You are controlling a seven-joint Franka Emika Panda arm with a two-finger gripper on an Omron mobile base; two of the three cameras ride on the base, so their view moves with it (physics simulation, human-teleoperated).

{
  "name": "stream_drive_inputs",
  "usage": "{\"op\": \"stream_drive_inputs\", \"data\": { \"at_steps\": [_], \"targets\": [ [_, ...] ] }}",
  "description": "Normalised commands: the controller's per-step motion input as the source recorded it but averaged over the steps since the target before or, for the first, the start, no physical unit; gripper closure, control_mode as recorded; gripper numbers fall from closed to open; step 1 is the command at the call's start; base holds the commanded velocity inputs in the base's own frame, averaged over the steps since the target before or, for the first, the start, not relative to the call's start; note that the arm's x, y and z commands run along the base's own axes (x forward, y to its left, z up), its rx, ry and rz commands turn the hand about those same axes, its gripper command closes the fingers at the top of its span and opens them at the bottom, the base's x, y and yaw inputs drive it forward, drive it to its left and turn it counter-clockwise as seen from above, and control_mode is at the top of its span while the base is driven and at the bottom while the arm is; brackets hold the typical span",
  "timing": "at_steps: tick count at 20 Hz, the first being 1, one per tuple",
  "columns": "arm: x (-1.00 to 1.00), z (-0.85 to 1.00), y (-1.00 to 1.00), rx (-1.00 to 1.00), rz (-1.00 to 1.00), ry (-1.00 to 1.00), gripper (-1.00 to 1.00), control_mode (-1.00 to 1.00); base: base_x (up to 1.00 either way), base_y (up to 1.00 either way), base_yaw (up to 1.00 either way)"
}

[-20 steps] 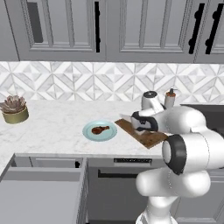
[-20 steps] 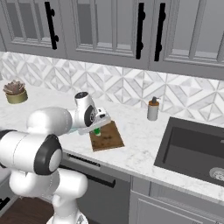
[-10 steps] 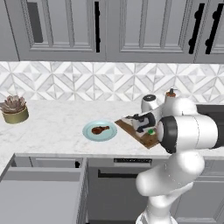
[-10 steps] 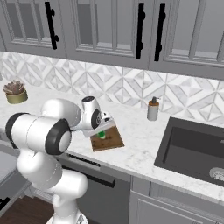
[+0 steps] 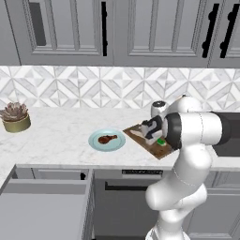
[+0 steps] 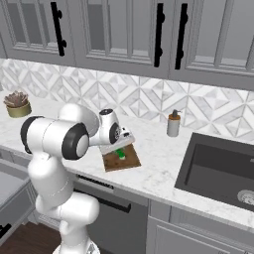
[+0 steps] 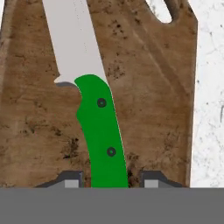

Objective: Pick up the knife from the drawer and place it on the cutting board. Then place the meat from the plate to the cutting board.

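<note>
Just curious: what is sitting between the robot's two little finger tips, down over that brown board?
In the hand view, the knife: its green handle runs between the hand's finger tips, lying on the cutting board.

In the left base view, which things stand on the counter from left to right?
Potted plant → plate with the meat → cutting board.

Cutting board (image 7: pixel 148 87): dark brown wood, mottled, matt. Knife (image 7: pixel 94 109): smooth green plastic-looking handle, flat pale metal blade. Surface (image 7: pixel 210 109): white veined marble look.
</note>
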Motion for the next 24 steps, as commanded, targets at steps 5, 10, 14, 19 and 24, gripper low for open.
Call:
{"op": "stream_drive_inputs", "data": {
  "at_steps": [5, 10, 14, 19, 24],
  "targets": [
    [-0.14, 0.02, 0.0, 0.0, 0.0, -0.04, -1.0, -1.0, 0.0, 0.0, 0.0],
    [-0.43, 0.28, 0.32, 0.0, 0.0, -0.14, -1.0, -1.0, 0.0, 0.0, 0.0],
    [-0.31, 0.45, 0.61, 0.0, 0.05, -0.24, -1.0, -1.0, 0.0, 0.0, 0.0],
    [-0.24, 0.47, 0.67, -0.01, 0.12, -0.18, -1.0, -1.0, 0.0, 0.0, 0.0],
    [-0.09, 0.44, 0.71, -0.03, 0.17, -0.03, -1.0, -1.0, 0.0, 0.0, 0.0]
  ]
}}
